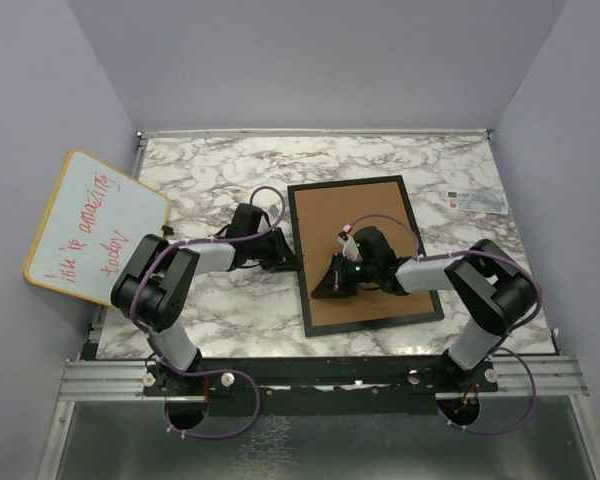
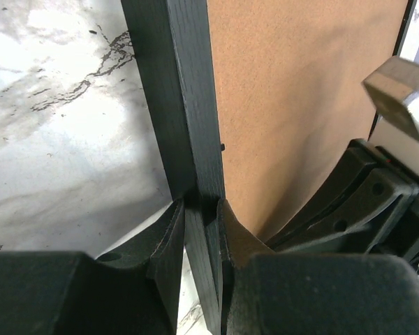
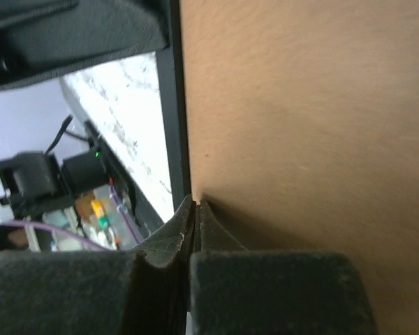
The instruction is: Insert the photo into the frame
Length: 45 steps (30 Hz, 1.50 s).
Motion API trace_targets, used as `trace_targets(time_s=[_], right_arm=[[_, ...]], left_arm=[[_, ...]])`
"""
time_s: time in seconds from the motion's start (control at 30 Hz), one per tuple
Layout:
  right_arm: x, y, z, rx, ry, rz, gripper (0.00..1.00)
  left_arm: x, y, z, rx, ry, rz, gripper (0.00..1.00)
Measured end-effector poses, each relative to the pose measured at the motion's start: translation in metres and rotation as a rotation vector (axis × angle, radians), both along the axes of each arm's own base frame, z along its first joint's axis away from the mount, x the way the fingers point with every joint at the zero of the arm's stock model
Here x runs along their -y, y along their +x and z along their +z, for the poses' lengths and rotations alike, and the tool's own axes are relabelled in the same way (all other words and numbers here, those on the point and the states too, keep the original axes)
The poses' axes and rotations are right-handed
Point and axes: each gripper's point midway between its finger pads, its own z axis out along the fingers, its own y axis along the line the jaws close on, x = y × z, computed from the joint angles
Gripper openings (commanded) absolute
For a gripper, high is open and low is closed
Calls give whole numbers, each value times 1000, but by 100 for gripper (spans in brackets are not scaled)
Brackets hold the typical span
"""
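The black frame (image 1: 345, 184) lies face down on the marble table, its back filled by a brown backing board (image 1: 380, 205). The photo is hidden. My left gripper (image 1: 292, 262) is at the frame's left side. In the left wrist view its jaws straddle the black bar (image 2: 181, 105) and are shut on it (image 2: 201, 209). My right gripper (image 1: 325, 290) is shut, its tips pressed together at the seam between the frame bar (image 3: 173, 125) and the backing board (image 3: 300, 125). I cannot tell whether it pinches anything thin (image 3: 196, 204).
A yellow-rimmed whiteboard (image 1: 95, 225) with red writing leans at the left edge of the table. A small clear packet (image 1: 475, 200) lies at the back right. The right gripper's black body (image 2: 363, 202) sits close beside the left fingers. Purple walls enclose the table.
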Motion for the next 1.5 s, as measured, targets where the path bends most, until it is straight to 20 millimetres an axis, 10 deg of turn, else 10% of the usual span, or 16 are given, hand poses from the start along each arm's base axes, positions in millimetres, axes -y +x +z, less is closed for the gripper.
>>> trace_targets(time_s=[0.33, 0.6, 0.83, 1.17, 1.5], right_arm=[[40, 36, 7, 90, -211, -271, 10], [105, 90, 35, 183, -478, -483, 36], [198, 139, 61, 199, -673, -714, 77], [297, 120, 36, 70, -898, -852, 91], [270, 86, 2, -22, -709, -732, 85]], left_arm=[[0, 2, 3, -8, 0, -14, 12], [1, 11, 8, -5, 41, -48, 64], [9, 38, 20, 35, 43, -78, 74], [10, 54, 20, 54, 93, -103, 76], [19, 76, 21, 43, 102, -110, 67]])
